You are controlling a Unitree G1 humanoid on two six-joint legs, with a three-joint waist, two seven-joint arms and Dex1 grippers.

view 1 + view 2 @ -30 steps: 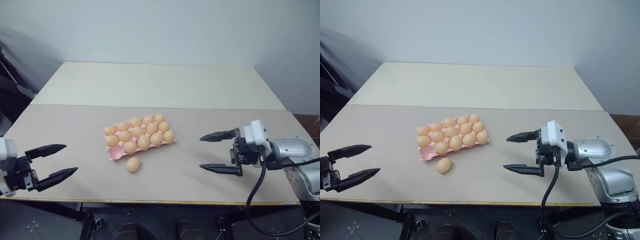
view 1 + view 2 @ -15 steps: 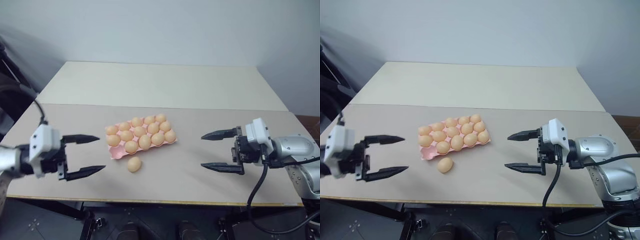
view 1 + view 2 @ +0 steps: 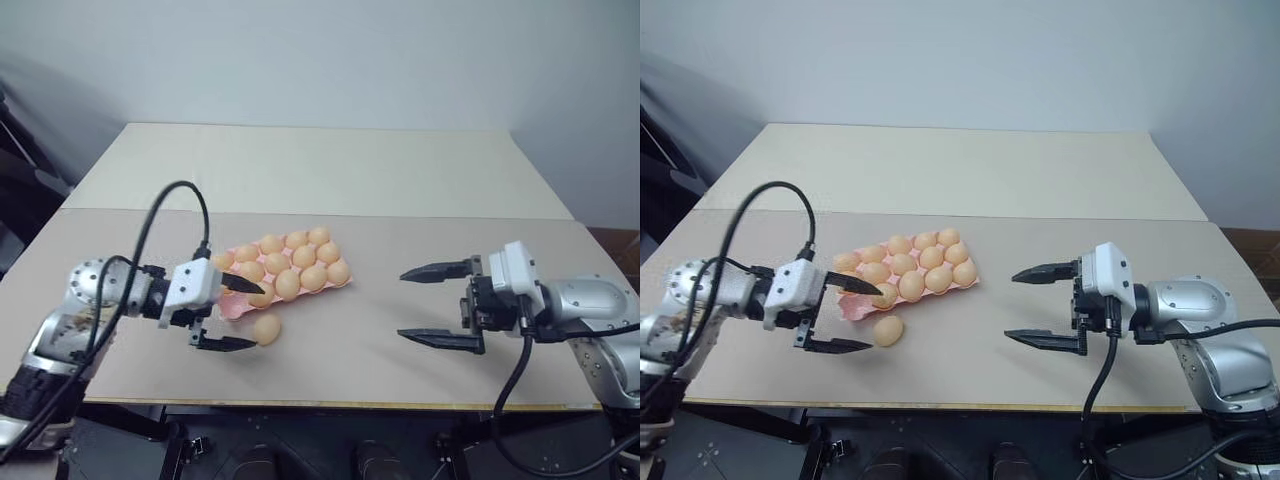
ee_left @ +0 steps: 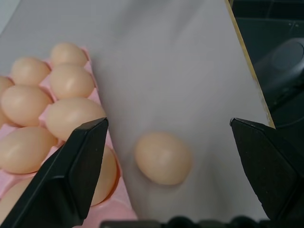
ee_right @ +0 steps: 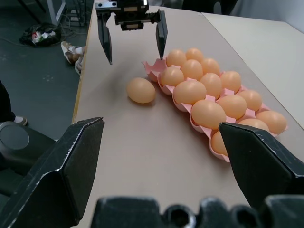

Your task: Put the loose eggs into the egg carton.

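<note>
One loose egg point(image 3: 266, 328) lies on the table just in front of the egg carton point(image 3: 231, 309), a pink tray holding several eggs. My left gripper point(image 3: 258, 315) is open beside this egg, one finger over the carton's near corner, the other by the egg. In the left wrist view the egg point(image 4: 164, 157) sits between the wide-spread fingers point(image 4: 83, 156). My right gripper point(image 3: 401, 306) hovers open and empty to the right of the carton. The right wrist view faces the egg point(image 5: 141, 90), the carton point(image 5: 151, 69) and the left gripper point(image 5: 135, 58).
The grey table top point(image 3: 360, 240) has bare room on all sides of the carton. Its front edge point(image 3: 330, 404) runs a short way in front of the loose egg. A second, paler table point(image 3: 320, 165) adjoins at the back.
My left arm has swung in from the table's front left edge to the loose egg, rolling its wrist, and stays open. The right arm, egg and carton have not moved.
</note>
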